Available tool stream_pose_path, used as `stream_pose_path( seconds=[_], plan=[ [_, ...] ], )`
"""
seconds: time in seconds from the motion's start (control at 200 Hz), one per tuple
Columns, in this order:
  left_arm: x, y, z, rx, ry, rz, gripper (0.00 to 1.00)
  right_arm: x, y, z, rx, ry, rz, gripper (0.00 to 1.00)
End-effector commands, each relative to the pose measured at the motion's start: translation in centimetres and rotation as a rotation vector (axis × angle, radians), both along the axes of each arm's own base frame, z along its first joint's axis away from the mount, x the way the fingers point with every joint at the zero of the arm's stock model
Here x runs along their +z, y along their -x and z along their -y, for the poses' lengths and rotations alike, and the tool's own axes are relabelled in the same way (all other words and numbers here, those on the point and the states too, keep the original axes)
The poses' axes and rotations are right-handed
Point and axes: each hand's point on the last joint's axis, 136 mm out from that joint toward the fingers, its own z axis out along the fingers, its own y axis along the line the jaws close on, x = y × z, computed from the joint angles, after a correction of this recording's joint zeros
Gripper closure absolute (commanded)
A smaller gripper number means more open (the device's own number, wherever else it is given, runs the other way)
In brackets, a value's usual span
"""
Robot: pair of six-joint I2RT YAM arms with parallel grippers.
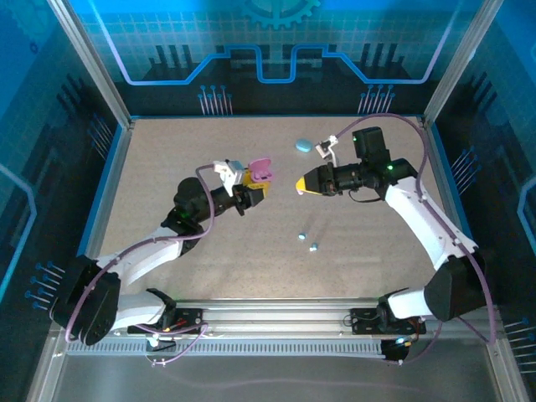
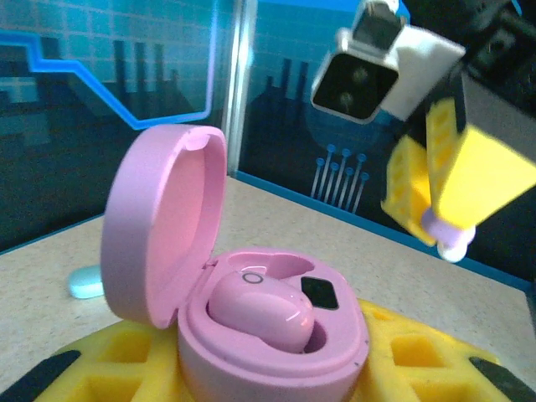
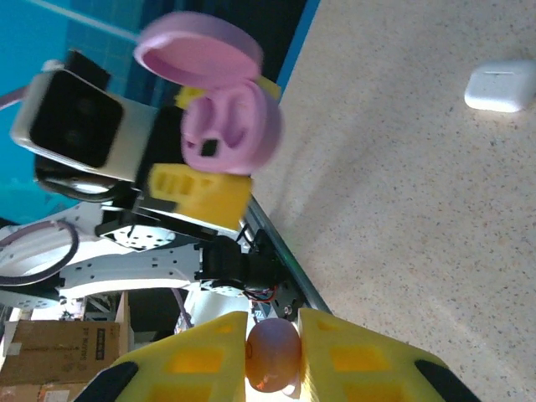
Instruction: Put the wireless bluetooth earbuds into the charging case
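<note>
My left gripper (image 1: 254, 188) is shut on the base of an open pink charging case (image 2: 276, 352), held above the table with its lid (image 2: 163, 222) up. One pink earbud (image 2: 260, 310) lies in the case's near socket, and the socket behind it is bare. The case also shows in the right wrist view as the pink case (image 3: 226, 126). My right gripper (image 3: 273, 356) is shut on a small purple earbud (image 3: 273, 358). It hovers just right of the case, yellow fingers (image 2: 456, 180) pointing at it, a short gap between them.
A light blue case (image 1: 302, 146) lies on the table behind the grippers. Two tiny light blue earbuds (image 1: 301, 237) (image 1: 313, 247) lie in front of the right gripper. The light blue case (image 3: 500, 86) rests shut on the speckled tabletop. Blue walls ring the table.
</note>
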Motion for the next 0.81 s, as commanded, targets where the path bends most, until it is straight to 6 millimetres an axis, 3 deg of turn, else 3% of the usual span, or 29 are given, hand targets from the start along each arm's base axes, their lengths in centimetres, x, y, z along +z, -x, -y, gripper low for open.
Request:
stream_pose_path(
  seconds=[0.0, 0.29, 0.8],
  plan=[
    [2.1, 1.2, 1.9, -0.107, 0.003, 0.107, 0.69, 2.6, 1.2, 0.4, 0.012, -0.035, 0.041, 0.79],
    [2.0, 2.9, 4.1, -0.233, 0.000, 0.150, 0.69, 3.9, 1.9, 0.9, -0.016, -0.008, 0.125, 0.78],
    [2.5, 4.1, 5.4, -0.332, 0.023, 0.127, 0.68, 4.1, 1.4, -0.9, 0.005, -0.006, 0.153, 0.78]
  ],
)
